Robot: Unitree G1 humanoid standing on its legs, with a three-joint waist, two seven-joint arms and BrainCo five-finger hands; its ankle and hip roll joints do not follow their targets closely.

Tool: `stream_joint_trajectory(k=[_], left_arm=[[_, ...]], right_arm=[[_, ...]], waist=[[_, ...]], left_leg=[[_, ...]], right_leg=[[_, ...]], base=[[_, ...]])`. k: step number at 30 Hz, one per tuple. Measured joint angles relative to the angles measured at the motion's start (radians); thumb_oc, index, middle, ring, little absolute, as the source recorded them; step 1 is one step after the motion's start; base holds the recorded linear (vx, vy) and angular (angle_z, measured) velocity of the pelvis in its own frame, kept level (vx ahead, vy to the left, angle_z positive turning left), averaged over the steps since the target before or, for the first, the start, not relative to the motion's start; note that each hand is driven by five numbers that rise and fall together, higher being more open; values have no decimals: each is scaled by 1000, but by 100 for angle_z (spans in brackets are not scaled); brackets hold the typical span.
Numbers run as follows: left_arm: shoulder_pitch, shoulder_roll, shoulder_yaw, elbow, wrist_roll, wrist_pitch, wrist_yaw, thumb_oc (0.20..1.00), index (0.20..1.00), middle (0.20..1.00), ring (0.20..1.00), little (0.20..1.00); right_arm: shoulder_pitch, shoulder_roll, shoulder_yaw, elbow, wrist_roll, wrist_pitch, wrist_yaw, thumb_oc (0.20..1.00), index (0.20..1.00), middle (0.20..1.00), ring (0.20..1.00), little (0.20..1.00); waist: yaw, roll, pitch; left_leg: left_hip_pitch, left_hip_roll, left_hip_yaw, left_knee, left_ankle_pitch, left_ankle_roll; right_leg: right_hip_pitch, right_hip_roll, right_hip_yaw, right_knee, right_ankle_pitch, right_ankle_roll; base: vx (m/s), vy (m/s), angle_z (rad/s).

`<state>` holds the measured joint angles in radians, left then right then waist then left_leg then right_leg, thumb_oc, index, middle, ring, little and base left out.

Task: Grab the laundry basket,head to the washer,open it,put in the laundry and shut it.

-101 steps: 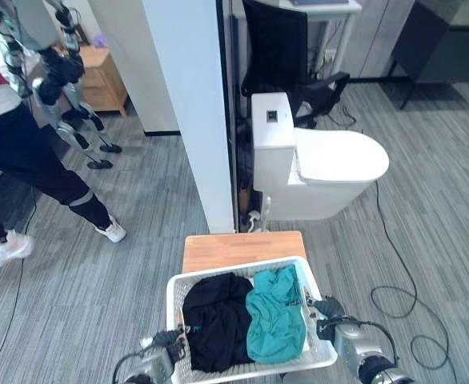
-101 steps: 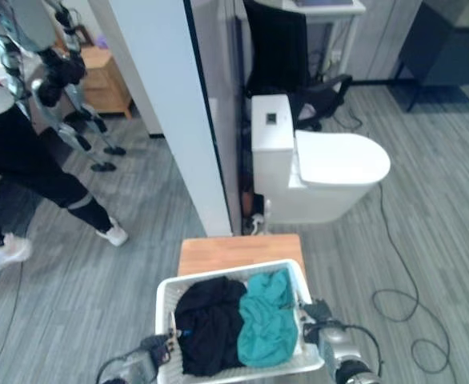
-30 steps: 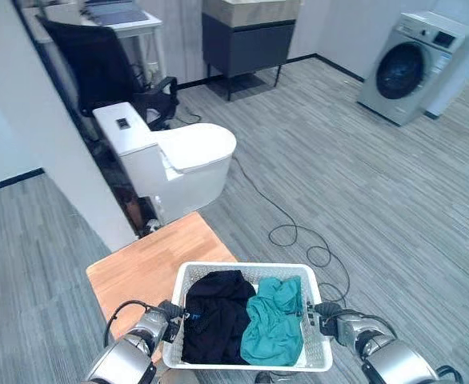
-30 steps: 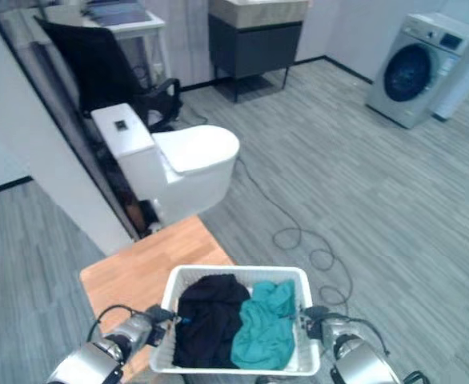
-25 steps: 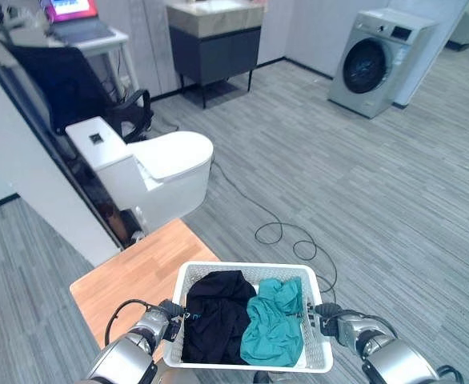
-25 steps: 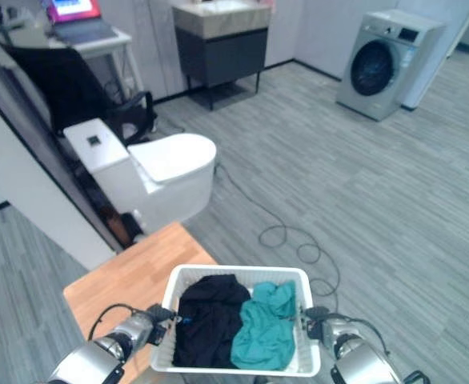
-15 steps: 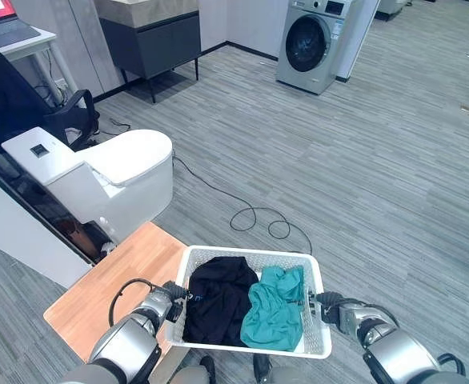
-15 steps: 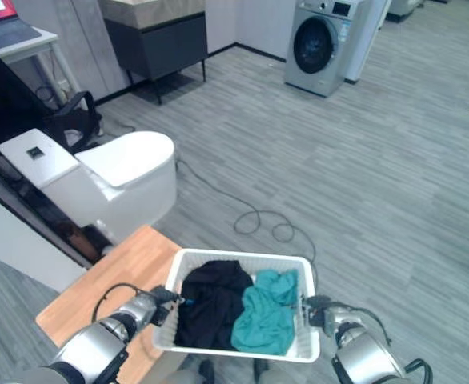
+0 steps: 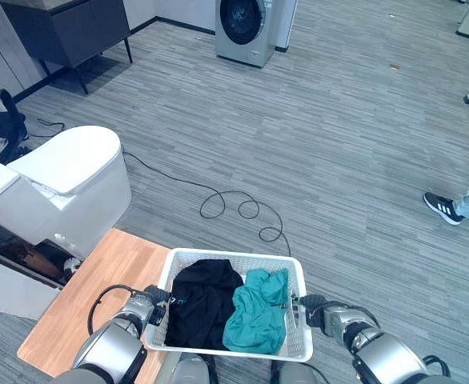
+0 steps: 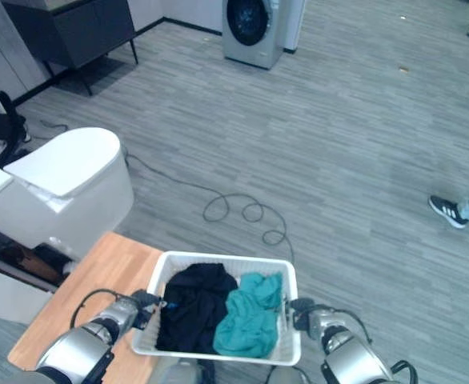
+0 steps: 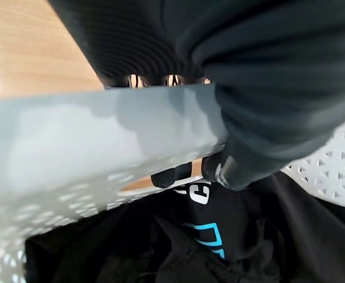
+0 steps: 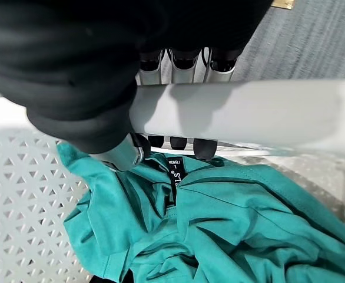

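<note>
So, left hand [image 9: 150,307] curled round left rim of laundry basket [image 9: 230,258], right hand [image 9: 314,310] clenched on right rim; basket carried between both. Black garment [image 9: 198,302] and teal garment [image 9: 256,313] piled inside. Wooden table [image 9: 90,300] passed on left, toilet [image 9: 66,180] beyond. Walk-to-washer step judged underway; washer [image 9: 246,28] well ahead, door shut, floor cable [image 9: 238,210] to be skirted.
</note>
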<state>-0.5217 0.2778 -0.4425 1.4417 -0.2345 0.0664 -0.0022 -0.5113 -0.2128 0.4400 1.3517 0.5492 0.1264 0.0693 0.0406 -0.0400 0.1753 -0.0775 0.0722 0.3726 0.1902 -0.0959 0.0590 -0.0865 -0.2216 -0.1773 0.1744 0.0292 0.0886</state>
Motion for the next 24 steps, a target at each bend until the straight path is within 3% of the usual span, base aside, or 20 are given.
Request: stream_joint_trajectory(k=[1,2,3,10,11,12,13,14,15,16,24], left_arm=[[5,3,4,-1,0,-1,0,200,200,200,200,200],[16,-1,12,-3,-1,-3,0,200,200,200,200,200],[24,-5,40,-1,-2,-3,0,200,200,200,200,200],[57,-32,77,31,-49,4,-2,200,200,200,200,200],[59,-40,76,32,-72,1,-1,200,200,200,200,200],[56,-50,65,29,-83,-4,0,200,200,200,200,200],[41,-72,65,30,-91,1,0,200,200,200,200,200],[33,-84,63,30,-91,2,0,200,200,200,200,200],[40,-106,52,30,-91,2,1,200,200,200,200,200],[46,-115,34,31,-91,-1,10,200,200,200,200,200],[103,-99,44,31,-78,-5,20,200,200,200,200,200]], right_arm=[[0,3,-1,0,-12,0,0,200,200,200,200,200],[1,1,-5,0,-16,0,0,200,200,200,200,200],[12,2,-9,4,-19,-3,0,200,200,200,200,200],[38,2,-25,34,-55,-6,-2,200,200,200,200,200],[37,-3,-25,34,-56,-8,-3,200,200,200,200,200],[34,-11,-26,40,-57,-16,-3,200,200,200,200,200],[32,-32,-26,40,-57,-22,-2,200,200,200,200,200],[28,-45,-25,40,-58,-21,0,200,200,200,200,200],[34,-69,-25,37,-75,-22,9,200,200,200,200,200],[48,-77,-19,34,-95,-32,17,200,200,200,200,200],[103,-52,-63,30,-133,-48,27,200,200,200,200,200]], waist=[[3,-8,-1],[-2,-5,-3],[-8,0,-10],[-79,-42,-49],[-80,-44,-50],[-70,-43,-49],[-76,-43,-54],[-82,-35,-56],[-90,13,-78],[-89,32,-86],[-106,29,-102]], left_leg=[[5,-7,7,11,0,-4],[7,12,20,23,-4,-24],[3,44,24,43,-10,-45],[-3,171,-43,147,-25,-106],[-17,167,-116,202,-23,-109],[-47,128,-215,242,-36,-122],[-65,47,-284,228,-49,-132],[-66,16,-269,199,-49,-121],[-55,-4,-246,86,-19,-70],[-29,-14,-258,41,24,-57],[50,-55,-227,-77,50,-39]], right_leg=[[12,-4,-6,-23,-10,8],[33,15,-12,-61,-14,25],[41,45,-2,-95,-12,19],[71,188,18,-97,-41,-59],[75,194,39,-96,-38,-79],[86,186,66,-101,-33,-99],[89,156,69,-126,-21,-103],[87,146,66,-134,-19,-101],[84,158,66,-139,-10,-82],[84,165,82,-128,-15,-63],[114,137,109,-161,-7,-30]], base=[[-15,-281,-35],[-2,-360,-51],[41,-383,-50],[39,-268,-22],[21,-43,-48],[90,3,-53],[70,24,-42],[102,48,-34],[46,26,-38],[47,27,-31],[93,47,-7]])
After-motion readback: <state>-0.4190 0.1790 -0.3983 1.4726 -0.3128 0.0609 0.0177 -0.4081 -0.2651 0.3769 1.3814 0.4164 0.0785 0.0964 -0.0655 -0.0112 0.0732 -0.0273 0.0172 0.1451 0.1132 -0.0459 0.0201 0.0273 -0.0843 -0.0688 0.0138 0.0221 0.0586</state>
